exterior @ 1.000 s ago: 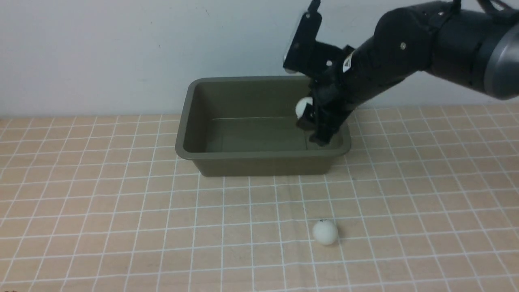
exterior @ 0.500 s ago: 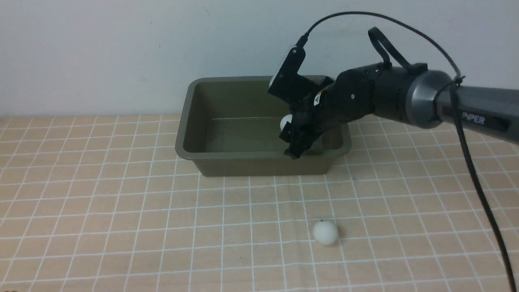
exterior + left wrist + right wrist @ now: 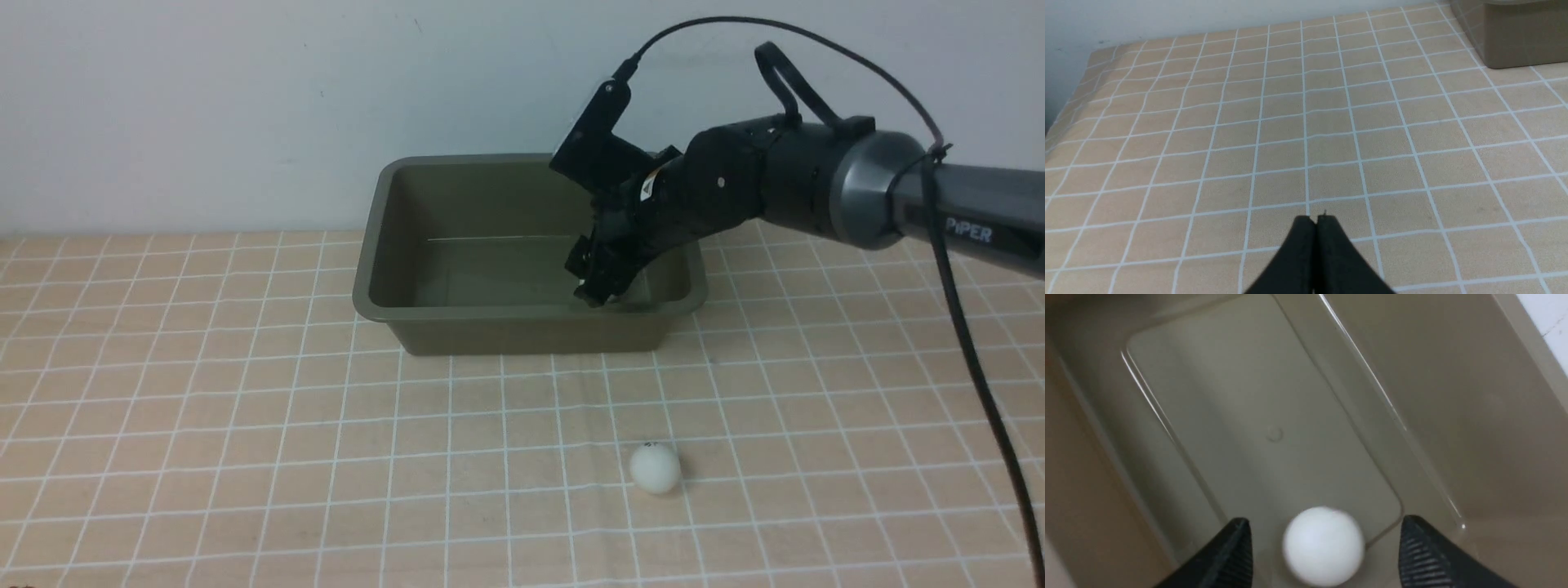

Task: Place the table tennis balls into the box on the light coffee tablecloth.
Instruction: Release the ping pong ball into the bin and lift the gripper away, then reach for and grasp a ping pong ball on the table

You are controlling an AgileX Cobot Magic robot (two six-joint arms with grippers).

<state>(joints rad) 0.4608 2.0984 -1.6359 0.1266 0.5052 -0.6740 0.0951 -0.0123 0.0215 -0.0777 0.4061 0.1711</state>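
Note:
My right gripper [image 3: 592,282] reaches down inside the olive-green box [image 3: 522,327], near its right end. In the right wrist view it [image 3: 1326,522] is open. One white table tennis ball [image 3: 1323,545], slightly blurred, lies between the fingers with a gap on each side, over the box floor [image 3: 1274,416]. The front view hides this ball behind the gripper. A second ball [image 3: 655,468] with a tiny dark mark rests on the light coffee tablecloth [image 3: 245,408], in front of the box. My left gripper [image 3: 1314,220] is shut and empty above the cloth.
A corner of the box [image 3: 1515,36] shows in the left wrist view, away from the left gripper. A pale wall [image 3: 245,98] rises just behind the box. The right arm's black cable [image 3: 971,367] hangs over the right side of the cloth.
The right gripper carried the ball down and leftward into the box, then its fingers spread apart. The ball is no longer pinched. The ball on the cloth has not moved.

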